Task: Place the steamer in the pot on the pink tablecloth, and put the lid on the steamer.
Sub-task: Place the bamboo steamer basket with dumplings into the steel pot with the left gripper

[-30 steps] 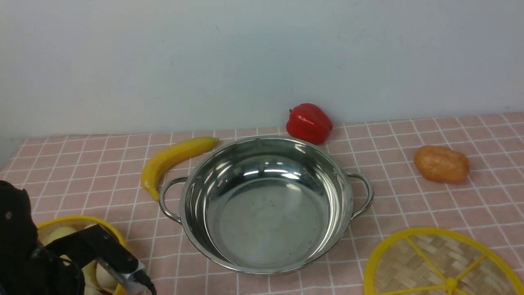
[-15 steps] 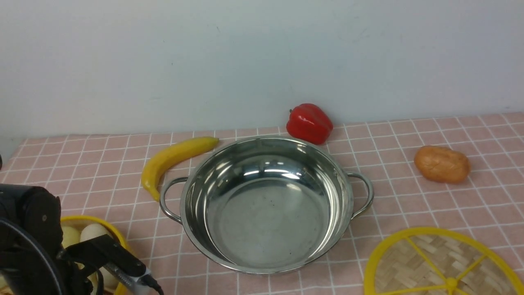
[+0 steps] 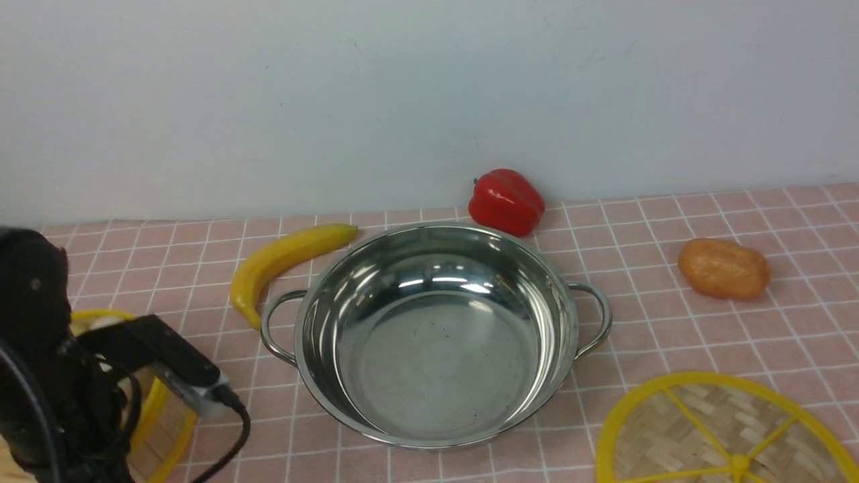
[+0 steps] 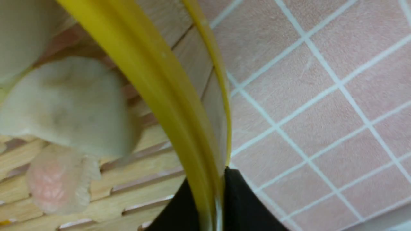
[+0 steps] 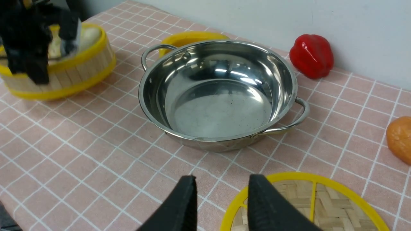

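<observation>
At the lower left of the front view, my left fingers (image 4: 237, 199) pinch the yellow rim of the steamer (image 3: 158, 429), which sits tilted, round with no long axis, its open side facing up; my right fingers (image 5: 189, 199) stand partly open. The pink tablecloth (image 3: 537, 463) lies beneath the empty pot (image 3: 436, 362) mid-frame, a pale wall (image 3: 429, 100) behind.

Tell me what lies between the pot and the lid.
Only bare pink tablecloth lies between the pot and the lid; the front view shows this.
</observation>
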Robot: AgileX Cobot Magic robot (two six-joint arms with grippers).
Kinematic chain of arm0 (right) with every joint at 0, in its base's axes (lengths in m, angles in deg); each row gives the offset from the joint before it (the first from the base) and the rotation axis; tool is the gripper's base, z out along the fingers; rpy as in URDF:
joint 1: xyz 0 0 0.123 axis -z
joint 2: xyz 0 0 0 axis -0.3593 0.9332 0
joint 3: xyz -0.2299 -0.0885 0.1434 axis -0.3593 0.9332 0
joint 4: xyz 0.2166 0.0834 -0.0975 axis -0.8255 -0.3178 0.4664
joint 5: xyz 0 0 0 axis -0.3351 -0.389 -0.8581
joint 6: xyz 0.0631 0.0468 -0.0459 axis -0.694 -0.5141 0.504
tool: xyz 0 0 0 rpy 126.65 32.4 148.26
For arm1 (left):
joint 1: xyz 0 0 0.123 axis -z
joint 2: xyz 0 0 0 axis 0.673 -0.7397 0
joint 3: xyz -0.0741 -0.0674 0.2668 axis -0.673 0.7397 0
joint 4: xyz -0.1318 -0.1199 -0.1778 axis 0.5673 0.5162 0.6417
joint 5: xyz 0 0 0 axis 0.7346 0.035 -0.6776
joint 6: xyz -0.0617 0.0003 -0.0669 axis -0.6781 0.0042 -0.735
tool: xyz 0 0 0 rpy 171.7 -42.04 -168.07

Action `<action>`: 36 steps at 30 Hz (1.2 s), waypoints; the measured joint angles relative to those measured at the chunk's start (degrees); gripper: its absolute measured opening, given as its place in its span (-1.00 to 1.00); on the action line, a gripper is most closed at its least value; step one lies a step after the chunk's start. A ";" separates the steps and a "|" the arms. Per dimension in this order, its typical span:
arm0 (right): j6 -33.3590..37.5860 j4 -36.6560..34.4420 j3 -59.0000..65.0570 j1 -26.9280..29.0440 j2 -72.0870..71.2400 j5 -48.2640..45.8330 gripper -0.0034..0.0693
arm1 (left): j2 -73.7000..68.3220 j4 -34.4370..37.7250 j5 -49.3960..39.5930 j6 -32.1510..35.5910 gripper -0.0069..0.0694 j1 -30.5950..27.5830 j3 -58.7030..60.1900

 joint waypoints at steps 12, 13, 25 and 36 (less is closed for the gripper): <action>0.00 0.00 0.00 0.00 0.00 -0.01 -0.24 | 1.61 5.58 -3.85 9.59 -0.69 11.55 -23.59; 0.00 0.00 0.00 0.00 0.00 -0.01 -0.24 | 0.29 6.23 -3.91 9.91 -0.69 14.65 -24.80; 0.00 0.00 0.00 0.00 0.00 -0.01 -0.24 | -17.23 3.81 -4.07 10.17 -0.69 36.11 -32.32; 0.00 0.00 0.00 0.00 0.00 -0.01 -0.24 | -27.40 2.55 -0.18 9.00 -0.69 37.44 -32.63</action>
